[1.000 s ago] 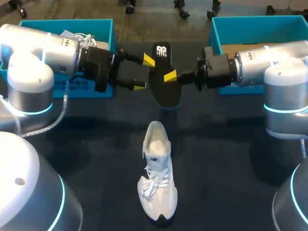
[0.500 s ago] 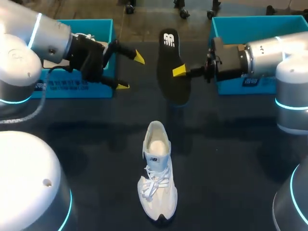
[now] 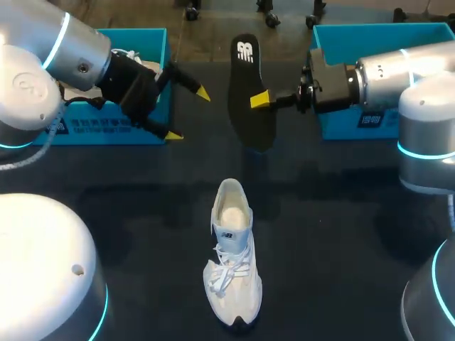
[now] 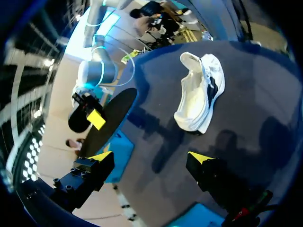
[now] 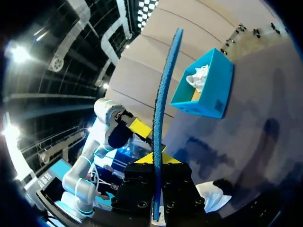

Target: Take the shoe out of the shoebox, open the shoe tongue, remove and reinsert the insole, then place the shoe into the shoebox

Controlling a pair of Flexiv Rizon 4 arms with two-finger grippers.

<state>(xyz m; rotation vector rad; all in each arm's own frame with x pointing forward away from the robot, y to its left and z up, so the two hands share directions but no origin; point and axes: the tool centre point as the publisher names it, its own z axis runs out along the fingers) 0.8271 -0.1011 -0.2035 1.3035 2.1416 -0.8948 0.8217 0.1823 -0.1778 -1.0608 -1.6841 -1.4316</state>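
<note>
Black foam insole [image 3: 250,99], thin and flat with a white mark at the heel end, is up in the air over the far middle of the dark table [image 3: 341,234]. It is pinched at one long edge, about mid-length, by the right gripper [image 3: 260,99], whose fingers are closed narrow on it, one on each face; the right wrist view shows it edge-on as a bluish strip rising from between them. Left gripper [image 3: 188,114] has its fingers spread wide and holds nothing. It sits clear of the insole, in front of the teal cardboard shoebox at the left [image 3: 114,128], which has something white inside. Teal cardboard shoebox at the right [image 3: 384,32] sits behind the right arm. White lace-up sneaker [image 3: 231,263] stands on its sole on the table, out of both boxes and well apart from the insole, heel opening toward it and laces loose. Judgement: the insole is out and reinsertion is the step in hand. The insole looks light and limp, so it will likely sag or twist from a one-edge hold; a flat pinch nearer the heel should serve better, feeding it in toe first. The sneaker looks light with a soft upper and may skid unless the free gripper steadies the heel collar
</note>
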